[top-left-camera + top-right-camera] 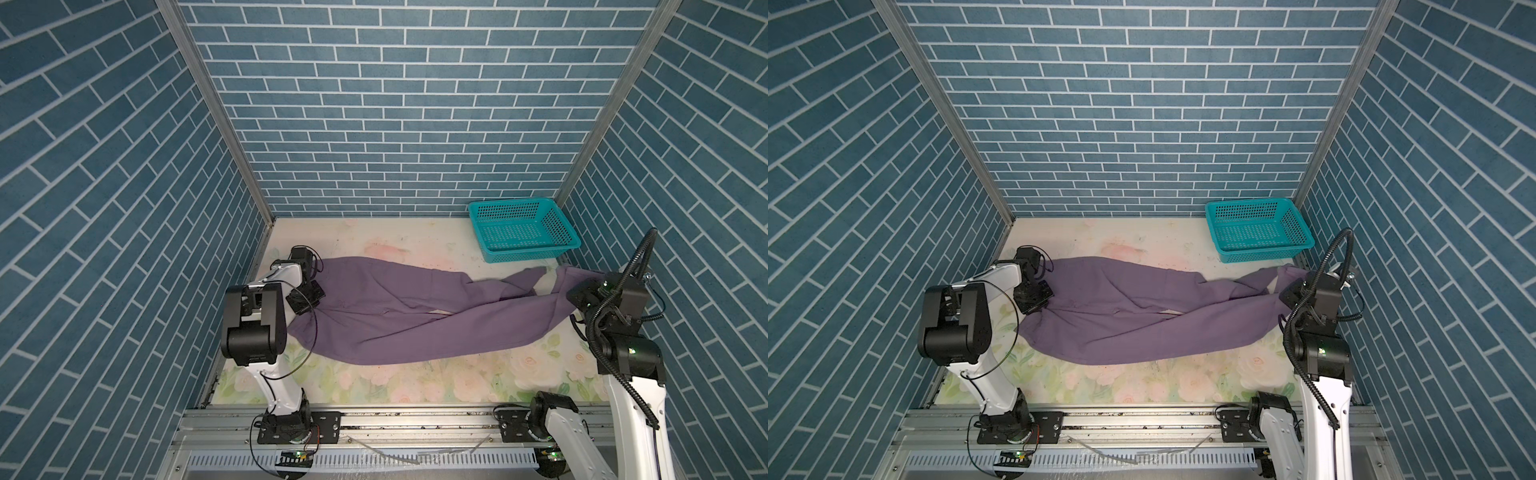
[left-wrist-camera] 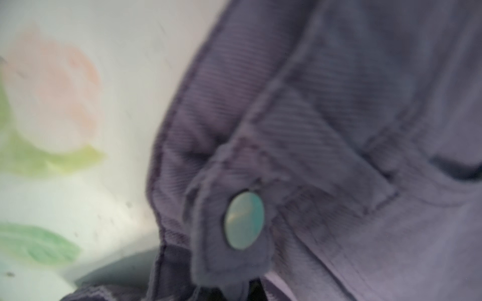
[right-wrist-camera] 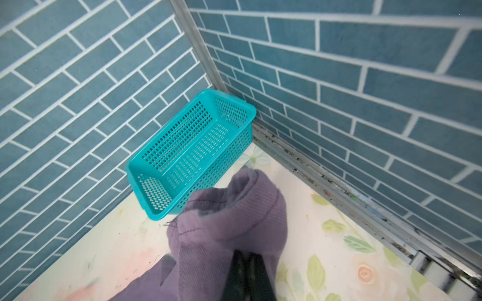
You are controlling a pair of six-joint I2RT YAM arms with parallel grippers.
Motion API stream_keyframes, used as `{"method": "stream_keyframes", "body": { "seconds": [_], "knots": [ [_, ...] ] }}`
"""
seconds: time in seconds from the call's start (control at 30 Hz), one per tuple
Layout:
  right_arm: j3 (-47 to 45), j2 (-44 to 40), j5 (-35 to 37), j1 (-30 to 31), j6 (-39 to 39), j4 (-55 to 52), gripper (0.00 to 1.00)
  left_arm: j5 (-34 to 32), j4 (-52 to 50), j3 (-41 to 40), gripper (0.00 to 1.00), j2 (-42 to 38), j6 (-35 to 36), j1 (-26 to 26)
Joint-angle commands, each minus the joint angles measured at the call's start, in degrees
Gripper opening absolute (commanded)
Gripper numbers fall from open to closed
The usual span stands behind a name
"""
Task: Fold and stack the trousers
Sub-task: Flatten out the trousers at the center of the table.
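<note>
Both my grippers clamp the muted purple soft-fabric trousers (image 1: 415,324), spread across the table (image 1: 415,384): left gripper (image 1: 313,305) on waistband (image 2: 208,104), right gripper (image 3: 246,256) on one hem (image 3: 234,208); uneven lifting could drag the free leg (image 1: 523,282) crooked.

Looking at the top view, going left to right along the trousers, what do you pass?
left end effector at the waistband → trousers → right end effector at a leg end. The basket stands farther back, level with the trousers' right part, so it is left out.
</note>
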Motion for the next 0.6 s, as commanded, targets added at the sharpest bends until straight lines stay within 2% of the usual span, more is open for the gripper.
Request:
{"method": "stream_keyframes", "body": {
  "seconds": [0.0,0.03,0.13,0.2,0.23,0.3,0.37,0.5,0.57],
  "knots": [
    [-0.1,1.5,-8.1,-0.3,-0.8,3.1,0.0,-1.8,1.4,2.2,0.03,1.6,-0.8,5.3],
    [0.1,1.9,-9.3,-0.3,-1.0,2.7,0.0,-2.1,0.9,2.8,0.04,1.1,-0.9,5.8],
    [0.1,2.1,-10.2,-0.3,-0.1,-0.4,0.0,-3.6,-0.7,4.0,0.24,-1.1,-0.5,5.9],
    [-0.9,0.4,-8.6,-0.3,0.8,-3.1,0.0,-4.2,-1.1,2.5,0.55,-3.9,-0.8,5.9],
    [-1.8,-0.8,-7.9,-0.3,1.3,-3.7,0.0,-4.5,-1.1,1.5,0.66,-5.1,-0.9,5.8],
    [-4.3,-3.4,-7.2,-0.3,2.9,-4.8,0.0,-5.0,-1.4,-0.5,0.73,-8.1,-1.1,5.1],
    [-7.6,-5.0,-8.5,-0.3,5.4,-5.4,0.0,-5.9,-2.3,-1.7,0.75,-10.7,-1.0,3.4],
    [-11.0,-6.3,-5.9,-0.3,8.5,-9.3,0.47,-5.2,-4.6,-4.0,0.73,-17.0,0.2,0.1],
    [-10.2,-6.7,-2.1,-0.3,7.9,-10.9,0.64,-5.2,-5.6,-5.9,0.72,-21.1,1.0,-0.8]
  ]
}}
